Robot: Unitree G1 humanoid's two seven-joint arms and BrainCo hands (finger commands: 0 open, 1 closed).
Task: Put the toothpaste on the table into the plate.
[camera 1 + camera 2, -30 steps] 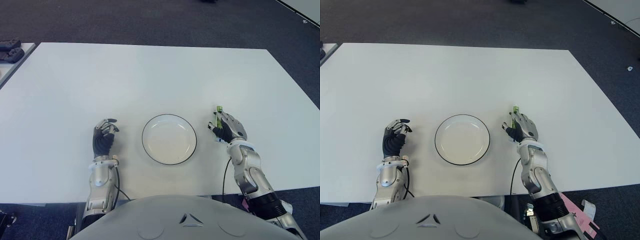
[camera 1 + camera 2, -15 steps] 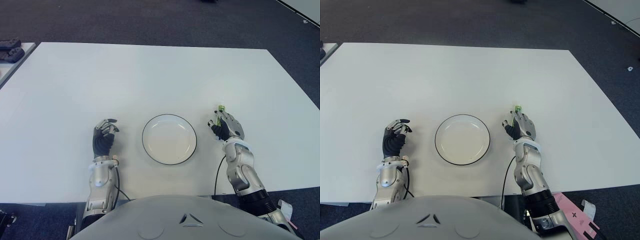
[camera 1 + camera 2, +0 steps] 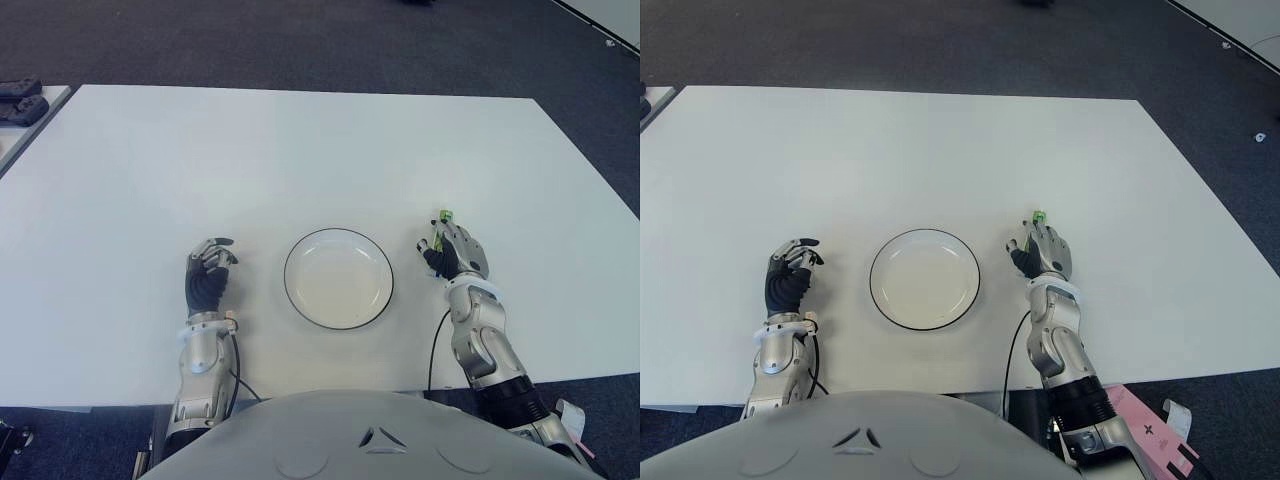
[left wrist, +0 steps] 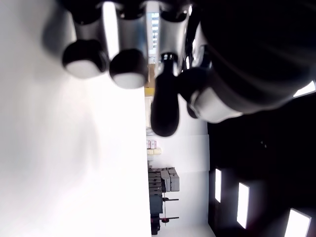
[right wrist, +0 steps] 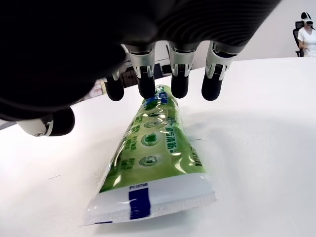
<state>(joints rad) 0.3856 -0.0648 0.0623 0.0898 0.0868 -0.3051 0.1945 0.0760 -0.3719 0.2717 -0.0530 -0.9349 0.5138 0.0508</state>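
A green toothpaste tube with a white crimped end lies flat on the white table. My right hand hovers over it, fingers spread above the tube and not closed around it. In the eye views only the tube's green tip shows past the hand. A white plate with a dark rim sits just left of that hand and holds nothing. Left of the plate shows my left hand, its fingers loosely bent and holding nothing.
Dark objects lie on a second surface at the far left. Dark carpet surrounds the table beyond its far and right edges. A seated person shows far off in the right wrist view.
My right hand has shifted slightly forward over the tube, covering more of it, and its forearm has swung in toward my body. The left hand and plate are unchanged.
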